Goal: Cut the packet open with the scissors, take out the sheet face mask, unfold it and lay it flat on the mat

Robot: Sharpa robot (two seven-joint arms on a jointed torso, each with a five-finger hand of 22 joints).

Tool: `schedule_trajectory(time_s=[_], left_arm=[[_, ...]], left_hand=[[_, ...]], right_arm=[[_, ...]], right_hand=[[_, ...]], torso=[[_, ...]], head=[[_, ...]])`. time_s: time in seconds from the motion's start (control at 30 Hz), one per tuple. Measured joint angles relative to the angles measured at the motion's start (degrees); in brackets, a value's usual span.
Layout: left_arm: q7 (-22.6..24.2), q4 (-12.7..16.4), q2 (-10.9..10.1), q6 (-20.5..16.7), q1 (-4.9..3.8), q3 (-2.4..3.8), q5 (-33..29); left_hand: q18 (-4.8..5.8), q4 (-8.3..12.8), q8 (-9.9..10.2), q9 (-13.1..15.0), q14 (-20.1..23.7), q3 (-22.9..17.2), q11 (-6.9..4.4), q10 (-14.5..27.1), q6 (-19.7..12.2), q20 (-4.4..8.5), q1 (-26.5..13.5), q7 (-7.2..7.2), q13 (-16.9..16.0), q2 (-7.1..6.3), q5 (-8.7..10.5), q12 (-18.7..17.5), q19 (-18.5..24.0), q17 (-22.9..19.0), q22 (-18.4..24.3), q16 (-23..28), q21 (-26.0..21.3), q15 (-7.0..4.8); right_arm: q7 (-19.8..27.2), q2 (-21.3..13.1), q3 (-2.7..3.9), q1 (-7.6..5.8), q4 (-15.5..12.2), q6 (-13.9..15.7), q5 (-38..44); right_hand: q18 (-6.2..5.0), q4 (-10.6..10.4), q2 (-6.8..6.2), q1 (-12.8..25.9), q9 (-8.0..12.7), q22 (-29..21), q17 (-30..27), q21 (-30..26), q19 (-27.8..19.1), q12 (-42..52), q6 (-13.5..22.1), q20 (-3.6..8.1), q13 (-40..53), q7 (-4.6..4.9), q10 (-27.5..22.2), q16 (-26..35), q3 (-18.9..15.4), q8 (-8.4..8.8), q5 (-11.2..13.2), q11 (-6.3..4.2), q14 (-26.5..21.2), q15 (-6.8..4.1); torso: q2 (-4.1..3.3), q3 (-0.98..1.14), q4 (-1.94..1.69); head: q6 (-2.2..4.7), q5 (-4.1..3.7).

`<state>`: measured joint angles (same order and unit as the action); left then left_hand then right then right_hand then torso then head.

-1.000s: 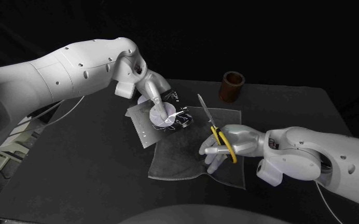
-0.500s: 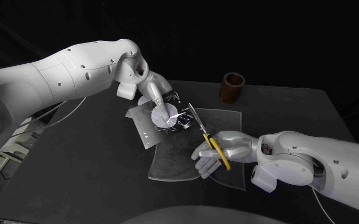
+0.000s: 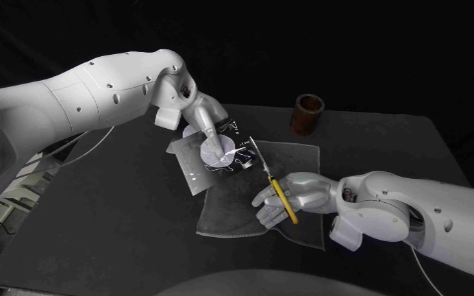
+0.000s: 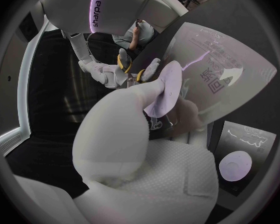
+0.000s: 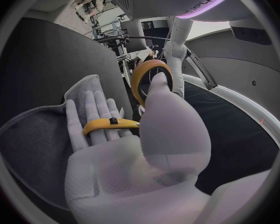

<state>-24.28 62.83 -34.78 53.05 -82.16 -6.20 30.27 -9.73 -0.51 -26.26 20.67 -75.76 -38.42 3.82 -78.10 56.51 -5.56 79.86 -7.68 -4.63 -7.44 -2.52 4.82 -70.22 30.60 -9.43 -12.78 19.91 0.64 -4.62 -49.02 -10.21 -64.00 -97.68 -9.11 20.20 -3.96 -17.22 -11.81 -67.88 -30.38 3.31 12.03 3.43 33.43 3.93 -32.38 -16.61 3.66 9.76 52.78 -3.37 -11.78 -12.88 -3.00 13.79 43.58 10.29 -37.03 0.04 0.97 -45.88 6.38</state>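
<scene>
My left hand (image 3: pixel 216 146) holds the silvery packet (image 3: pixel 198 170) tilted above the grey mat (image 3: pixel 237 215); in the left wrist view the packet (image 4: pixel 222 69) is a big shiny sheet pinched in that hand's fingertips (image 4: pixel 154 92). My right hand (image 3: pixel 296 196) grips the yellow-handled scissors (image 3: pixel 281 198), blades pointing away from me with their tips at the packet's right edge. The right wrist view shows the yellow handles (image 5: pixel 151 79) around my right hand's fingers (image 5: pixel 93 117), over the mat (image 5: pixel 34 134). I cannot tell whether the blades are apart.
A brown cylindrical cup (image 3: pixel 307 114) stands at the back of the black table (image 3: pixel 395 145), right of the packet. The mat lies in the table's middle, under both hands.
My right hand has moved slightly left with the scissors, bringing the blade tips a little closer to the packet's right edge. The left hand has kept the packet almost still.
</scene>
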Motion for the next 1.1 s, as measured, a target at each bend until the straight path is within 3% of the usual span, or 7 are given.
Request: schedule_trajectory(time_s=[0.27,0.43,0.6,0.9,1.1], left_arm=[[0.2,0.0,-0.2,-0.1,0.00,0.03,0.4],[0.4,0.0,-0.2,-0.1,-0.01,0.14,0.8],[0.6,-0.2,0.0,-0.1,-0.01,0.28,1.1],[0.9,-1.1,-0.1,-0.2,-0.01,0.43,1.7],[1.1,-1.4,-0.2,-0.3,-0.01,0.48,2.1]], left_hand=[[-0.01,0.1,0.0,0.0,0.0,0.1,-0.02,0.0,0.0,0.00,0.0,0.01,0.0,0.04,-0.16,0.0,0.0,0.0,-0.1,0.0,0.0,0.01],[-0.02,0.1,0.0,0.0,0.0,0.1,-0.14,-0.1,0.0,0.00,0.1,0.01,0.0,0.05,-0.16,0.0,0.0,0.1,-0.1,0.0,0.0,0.02],[-0.02,0.1,0.0,0.0,0.0,0.1,-0.14,-0.1,-0.1,0.00,0.1,0.08,0.0,0.06,-0.15,0.0,0.0,0.1,0.0,0.0,0.0,0.02],[-0.02,0.1,0.0,0.0,0.0,0.1,-0.13,-0.1,-0.1,0.00,0.1,0.10,-0.1,0.07,-0.14,0.0,0.0,0.1,0.0,0.0,0.0,0.03],[-0.02,0.1,0.1,0.0,0.0,0.1,-0.13,-0.1,-0.1,0.00,0.1,0.11,-0.1,0.07,-0.13,0.0,0.0,0.1,0.0,0.0,0.0,0.03]], right_arm=[[-1.0,0.0,-0.04,0.17,0.5,-0.5,0.0],[-1.4,0.2,-0.10,0.46,0.5,-1.2,0.1],[-1.7,0.2,-0.09,0.70,0.3,-1.8,0.1],[-1.8,-0.6,-0.13,0.99,-0.4,-2.8,0.1],[-1.9,-1.2,-0.15,1.18,-0.9,-3.5,0.2]], right_hand=[[0.00,0.0,-0.06,-0.1,-0.4,0.0,-0.4,0.0,-0.4,0.0,0.6,0.00,0.0,-0.19,-0.3,0.0,-0.3,-1.07,0.0,-0.09,-0.5,-0.09],[-0.02,0.0,-0.02,-0.1,-0.8,0.0,-0.5,0.0,-1.0,0.0,0.8,0.07,0.0,-0.24,-0.3,0.0,0.1,-2.80,0.0,-0.13,-0.6,-0.14],[-0.05,0.2,1.90,-0.4,-1.2,0.0,-0.5,0.0,-1.4,0.0,1.2,0.00,0.1,-0.26,0.1,-0.2,1.1,-4.59,0.0,-0.54,-0.3,0.36],[-0.05,0.2,3.17,-1.0,-1.4,0.0,-0.4,0.0,-1.5,0.0,1.2,-0.08,0.1,-0.26,0.2,-0.5,1.7,-6.41,0.0,-0.64,0.7,1.28],[-0.05,0.3,3.97,-1.2,-1.4,0.0,-0.3,0.0,-1.5,0.0,1.2,-0.09,0.1,-0.26,0.2,-0.6,1.9,-7.21,0.0,-0.64,0.7,1.28]], torso=[[0.01,0.02,0.06],[0.01,0.04,0.04],[0.01,0.03,0.04],[0.01,0.03,0.05],[0.04,0.03,0.07]], head=[[-0.18,0.02],[-0.21,0.05],[-0.26,0.05],[-0.35,0.03],[-0.35,-0.09]])
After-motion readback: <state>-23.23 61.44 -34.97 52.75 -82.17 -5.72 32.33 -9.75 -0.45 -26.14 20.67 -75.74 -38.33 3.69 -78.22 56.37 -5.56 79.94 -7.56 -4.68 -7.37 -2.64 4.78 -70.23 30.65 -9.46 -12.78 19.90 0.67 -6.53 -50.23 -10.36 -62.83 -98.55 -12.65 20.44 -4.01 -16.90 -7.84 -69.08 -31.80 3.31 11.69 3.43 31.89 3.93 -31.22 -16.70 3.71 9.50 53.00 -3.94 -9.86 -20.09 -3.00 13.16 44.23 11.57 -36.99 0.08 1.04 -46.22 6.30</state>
